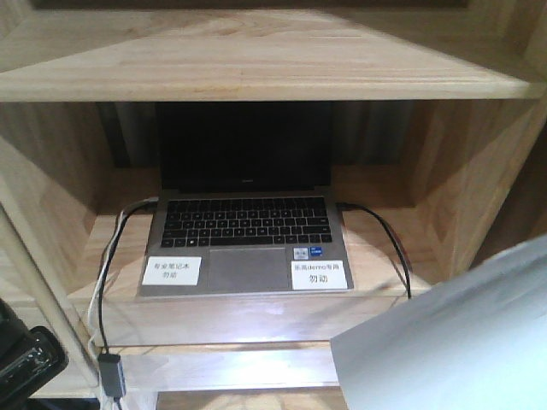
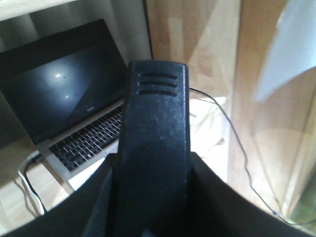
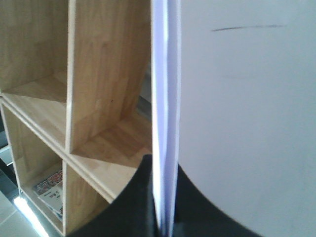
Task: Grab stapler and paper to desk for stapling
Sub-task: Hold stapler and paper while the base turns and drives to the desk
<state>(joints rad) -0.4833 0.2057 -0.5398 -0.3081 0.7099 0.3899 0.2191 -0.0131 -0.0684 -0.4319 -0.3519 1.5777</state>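
Exterior front-facing: "勿动" labels [image 1: 318,275] on laptop [image 1: 246,224]

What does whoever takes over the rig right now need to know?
Left gripper: shut on the stapler, held in front of the shelf unit with the laptop.
Right gripper: shut on the paper, sheets edge-on between its jaws.
Done: both items grabbed.
Left: carry both to the desk (not in view), set them down, staple.
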